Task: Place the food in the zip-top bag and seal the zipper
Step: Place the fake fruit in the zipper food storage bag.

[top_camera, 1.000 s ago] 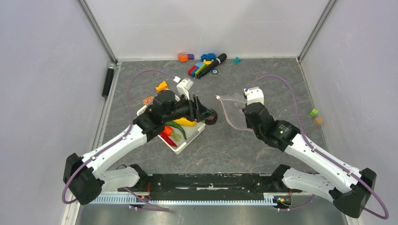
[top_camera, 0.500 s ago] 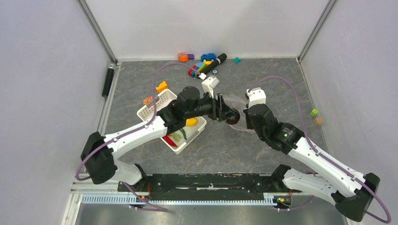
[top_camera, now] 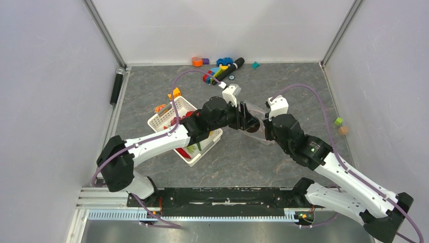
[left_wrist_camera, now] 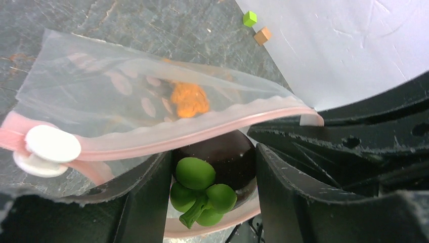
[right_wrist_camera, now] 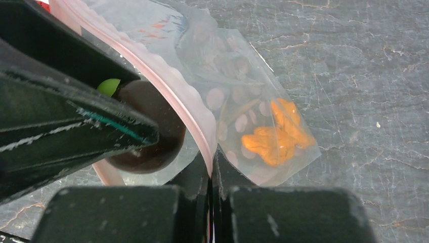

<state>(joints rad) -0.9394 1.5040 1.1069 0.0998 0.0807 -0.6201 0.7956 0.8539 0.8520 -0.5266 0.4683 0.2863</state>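
Right gripper (right_wrist_camera: 210, 164): jaws closed on zipper (right_wrist_camera: 187, 104), holding bag (right_wrist_camera: 243, 91) mouth raised open.
Left gripper (left_wrist_camera: 210, 174): jaws gripped dark fruit (left_wrist_camera: 230, 154) at that mouth, likely for release inside.
Bag: lay mid-table, orange piece (left_wrist_camera: 188, 98) already within.
Basket (top_camera: 164, 117): stood at bag's 9 o'clock, food (top_camera: 194, 148) remaining.

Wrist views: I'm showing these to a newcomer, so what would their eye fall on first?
The left gripper holds a dark fruit with a green top right at the open mouth of the bag, mid-table. The right gripper is pinched shut on the pink zipper, holding the mouth open. An orange piece already lies inside the bag.
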